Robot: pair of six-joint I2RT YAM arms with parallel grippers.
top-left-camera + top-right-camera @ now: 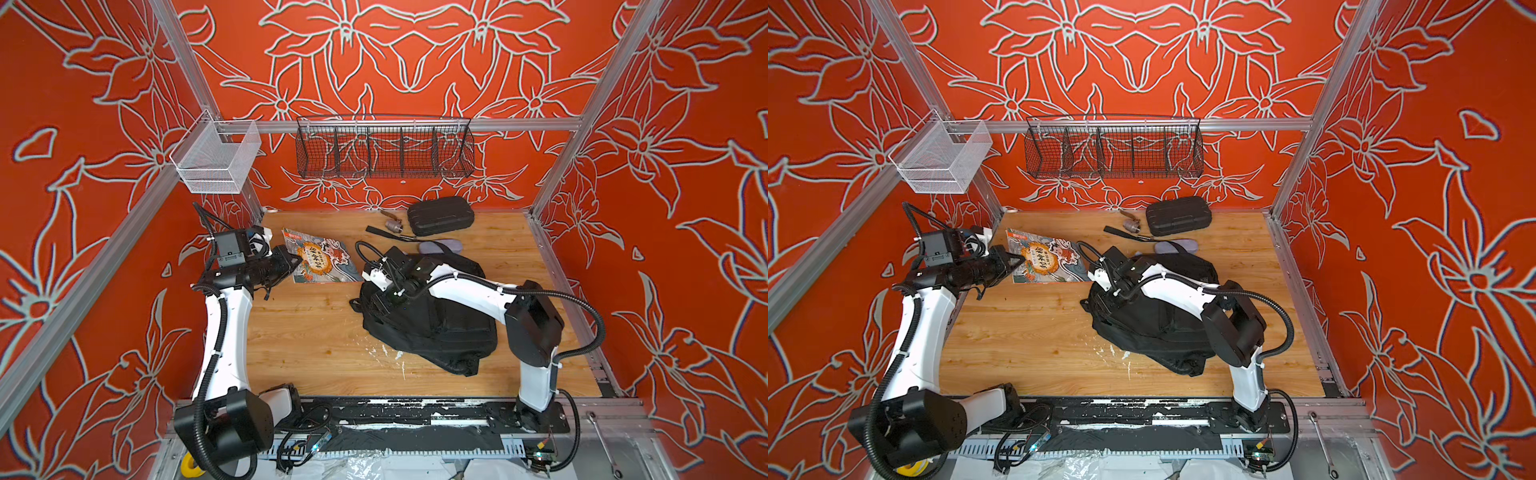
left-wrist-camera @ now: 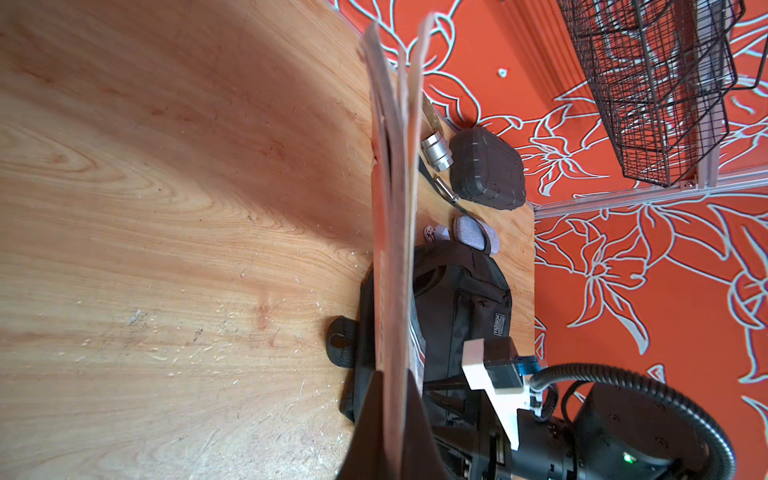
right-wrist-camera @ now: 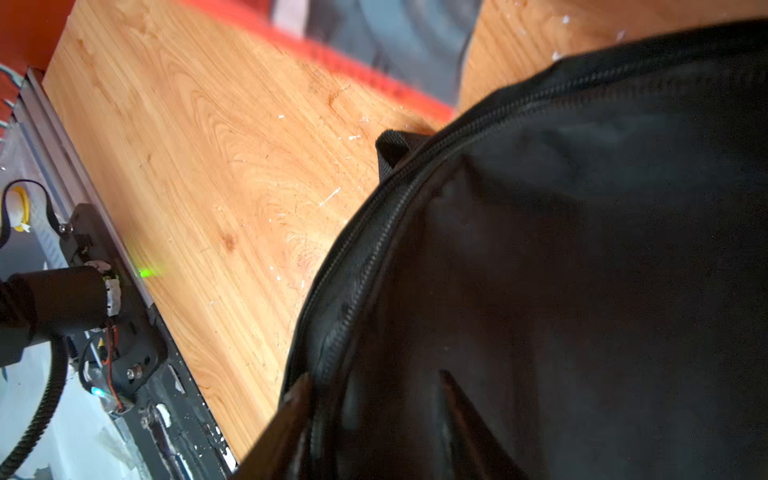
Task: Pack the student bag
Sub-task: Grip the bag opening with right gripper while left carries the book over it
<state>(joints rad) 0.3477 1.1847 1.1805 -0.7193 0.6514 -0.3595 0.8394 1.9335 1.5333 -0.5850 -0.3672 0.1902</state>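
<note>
The student bag [image 1: 440, 320] [image 1: 1163, 320], a soft black backpack, lies flat in the middle of the wooden table. My right gripper [image 1: 377, 308] [image 1: 1105, 305] is at the bag's left end. In the right wrist view the gripper [image 3: 374, 386] is open, its jaws on either side of the bag's zippered rim [image 3: 357, 266]. A colourful picture book [image 1: 322, 262] [image 1: 1046, 262] is at the far left of the table. My left gripper [image 1: 298, 261] [image 2: 392, 376] is shut on the book's edge. The left wrist view shows the book [image 2: 395, 208] edge-on, with the bag [image 2: 461, 299] behind it.
A rigid black ribbed case [image 1: 440, 216], a metal cylinder [image 1: 390, 225], a thin black strap [image 1: 384, 232] and a grey pouch [image 1: 440, 246] lie at the back. A black wire basket [image 1: 384, 149] and a white mesh basket [image 1: 216, 162] hang on the frame.
</note>
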